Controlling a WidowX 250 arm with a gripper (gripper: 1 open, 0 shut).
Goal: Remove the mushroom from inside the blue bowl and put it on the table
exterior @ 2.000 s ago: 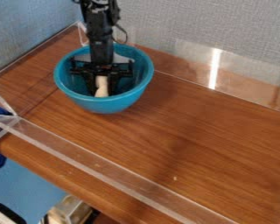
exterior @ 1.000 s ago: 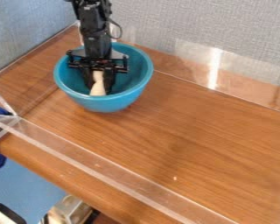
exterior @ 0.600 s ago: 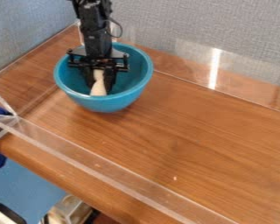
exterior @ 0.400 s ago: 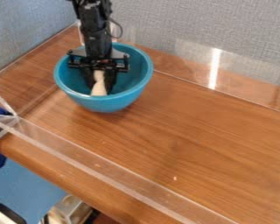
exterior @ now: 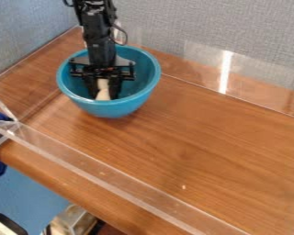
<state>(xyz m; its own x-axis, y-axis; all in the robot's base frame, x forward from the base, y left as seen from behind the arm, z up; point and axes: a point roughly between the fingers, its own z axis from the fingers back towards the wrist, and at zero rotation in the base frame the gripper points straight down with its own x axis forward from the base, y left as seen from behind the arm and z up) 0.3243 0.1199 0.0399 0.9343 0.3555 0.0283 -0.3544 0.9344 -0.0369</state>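
Observation:
The blue bowl (exterior: 140, 90) stands at the back left of the wooden table (exterior: 205, 138). Inside it lies the mushroom (exterior: 103, 91); only its cream-white stem shows, sticking out toward the camera below the fingers. My gripper (exterior: 103, 81) points straight down into the bowl, its black fingers closed around the upper part of the mushroom. The cap is hidden behind the fingers. The black arm rises from the bowl toward the top of the view.
Low clear acrylic walls ring the table: one along the front edge (exterior: 113, 174), one at the back right (exterior: 235, 73). A grey-blue wall stands behind the bowl. Bare wood stretches to the right of and in front of the bowl.
Since two seconds ago the gripper has shifted slightly left inside the bowl. Over the last second it has kept still, with the mushroom between its fingers.

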